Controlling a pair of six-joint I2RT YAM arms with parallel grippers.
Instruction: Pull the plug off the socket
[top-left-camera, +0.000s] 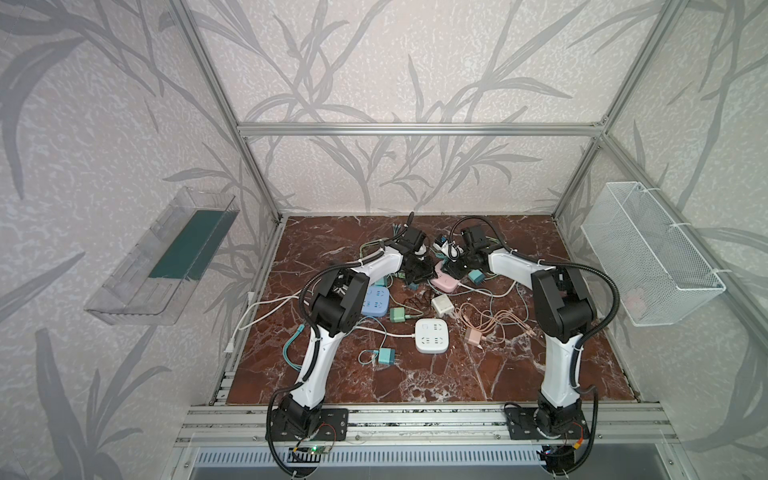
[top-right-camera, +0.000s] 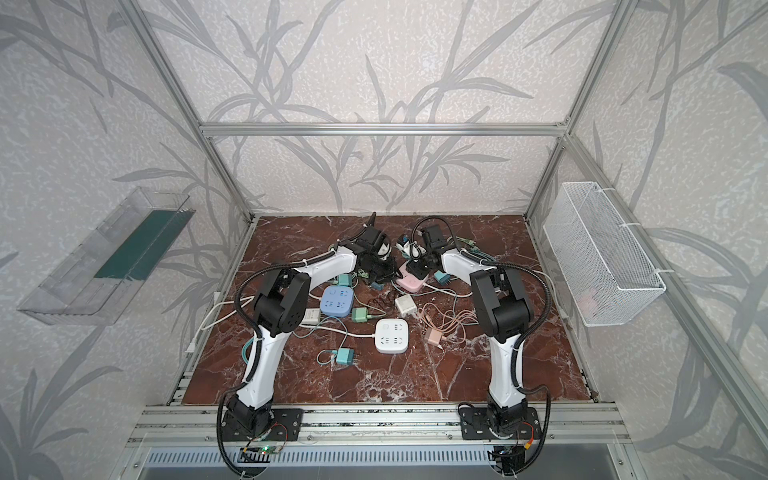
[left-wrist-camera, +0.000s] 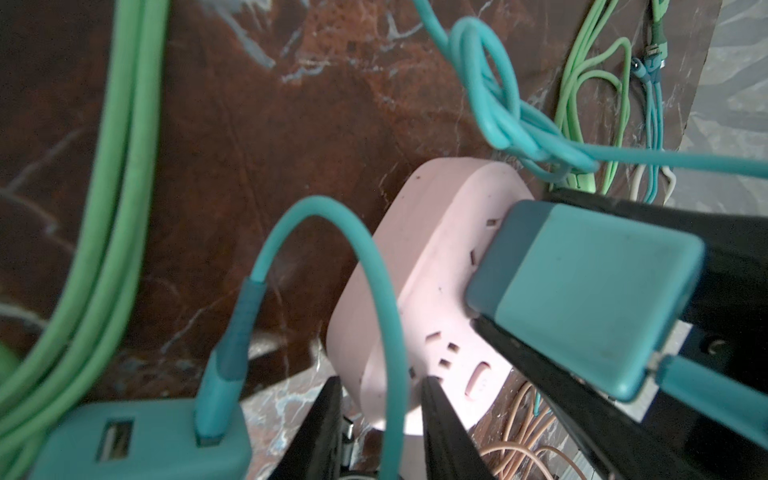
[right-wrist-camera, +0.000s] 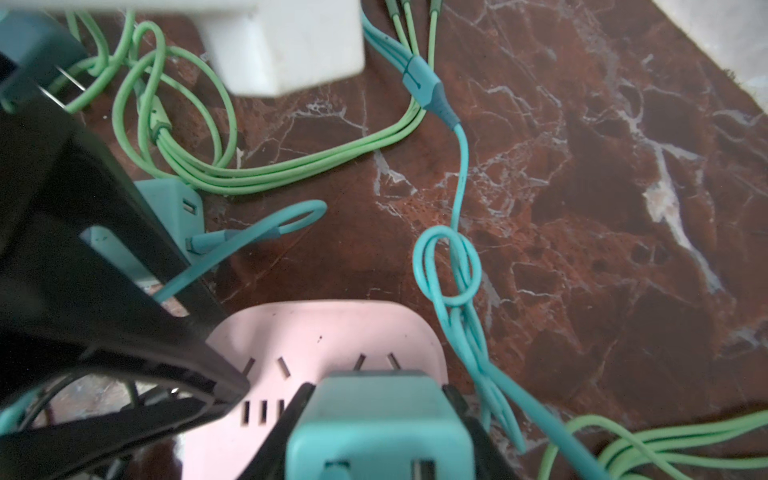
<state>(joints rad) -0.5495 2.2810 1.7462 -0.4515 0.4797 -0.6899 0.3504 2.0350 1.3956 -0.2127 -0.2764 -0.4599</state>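
right wrist view: the teal plug (right-wrist-camera: 380, 424) is clamped between the jaws of the right pincer (right-wrist-camera: 376, 395) and sits flush on the pink socket (right-wrist-camera: 324, 332). the pull is best made straight off the socket face, w/o twisting, w/ the socket pinned down by the left pincer (right-wrist-camera: 237, 395). its tips are pressed on that face, but whether sth is gripped there cant be told. the socket is sited toward the desk (top-left-camera: 519, 374) back edge, midway btw its sides.
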